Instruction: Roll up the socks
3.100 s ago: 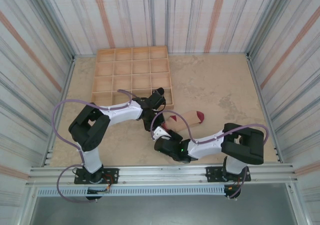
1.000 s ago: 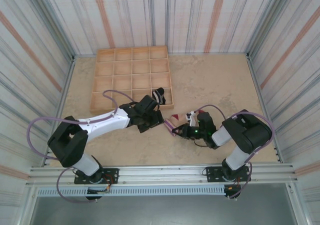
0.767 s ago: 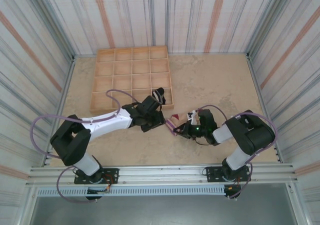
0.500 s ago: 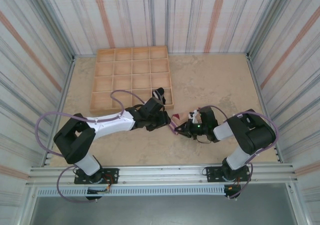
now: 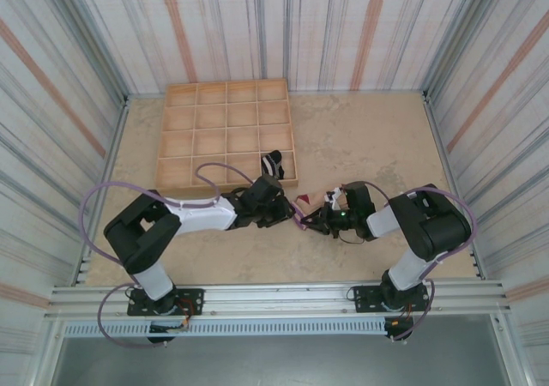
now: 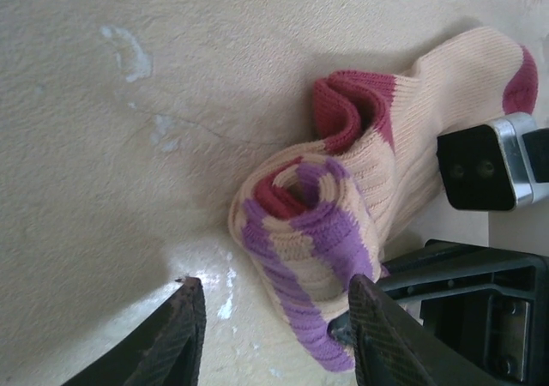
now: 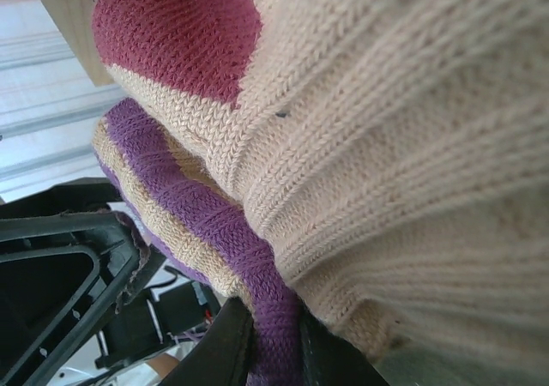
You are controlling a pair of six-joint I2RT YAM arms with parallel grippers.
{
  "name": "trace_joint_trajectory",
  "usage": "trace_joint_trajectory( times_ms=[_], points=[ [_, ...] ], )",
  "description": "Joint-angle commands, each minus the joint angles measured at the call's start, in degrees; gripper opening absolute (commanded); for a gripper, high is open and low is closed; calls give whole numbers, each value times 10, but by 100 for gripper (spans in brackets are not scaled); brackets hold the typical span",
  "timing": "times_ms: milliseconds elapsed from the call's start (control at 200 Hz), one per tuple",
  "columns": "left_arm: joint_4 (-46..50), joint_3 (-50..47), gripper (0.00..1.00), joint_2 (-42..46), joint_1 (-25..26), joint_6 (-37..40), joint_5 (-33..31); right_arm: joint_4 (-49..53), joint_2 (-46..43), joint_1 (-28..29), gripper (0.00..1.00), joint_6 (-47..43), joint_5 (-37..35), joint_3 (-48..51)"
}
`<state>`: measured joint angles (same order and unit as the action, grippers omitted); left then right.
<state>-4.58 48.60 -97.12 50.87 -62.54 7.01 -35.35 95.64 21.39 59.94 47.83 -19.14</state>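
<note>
Now, with the half-rolled sock (image 6: 326, 223) just beside the tray (image 5: 226, 129), pinched in the right claw (image 5: 320, 222), the left claw (image 6: 274, 317), jaws apart, should close squarely across the rolled end so nothing unwinds.

A robotics lab test cell — pale striped panel walls (image 5: 77, 51) box in a speckled beige bench (image 5: 369, 137); a silver slotted aluminium rail (image 5: 283, 298) carries the white-and-black left arm (image 5: 202, 212) and right arm (image 5: 420, 223).
</note>
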Motion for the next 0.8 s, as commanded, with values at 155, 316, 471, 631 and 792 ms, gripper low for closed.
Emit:
trace_joint_trajectory(
  times_ms=[155,316,471,631,792],
  points=[
    [-35,6,39,-50,6,-42,6,143,50,-12,0,38,-96,28],
    [4,21,34,-69,13,-58,-5,133,53,-15,0,44,-90,27],
    [46,28,28,-82,12,-83,-11,132,51,-18,0,41,-88,27],
    [100,48,12,-95,6,-82,-3,133,48,-19,7,30,-88,27],
    [140,68,0,-93,3,-58,-5,151,27,-19,16,12,-93,20]
  ],
)
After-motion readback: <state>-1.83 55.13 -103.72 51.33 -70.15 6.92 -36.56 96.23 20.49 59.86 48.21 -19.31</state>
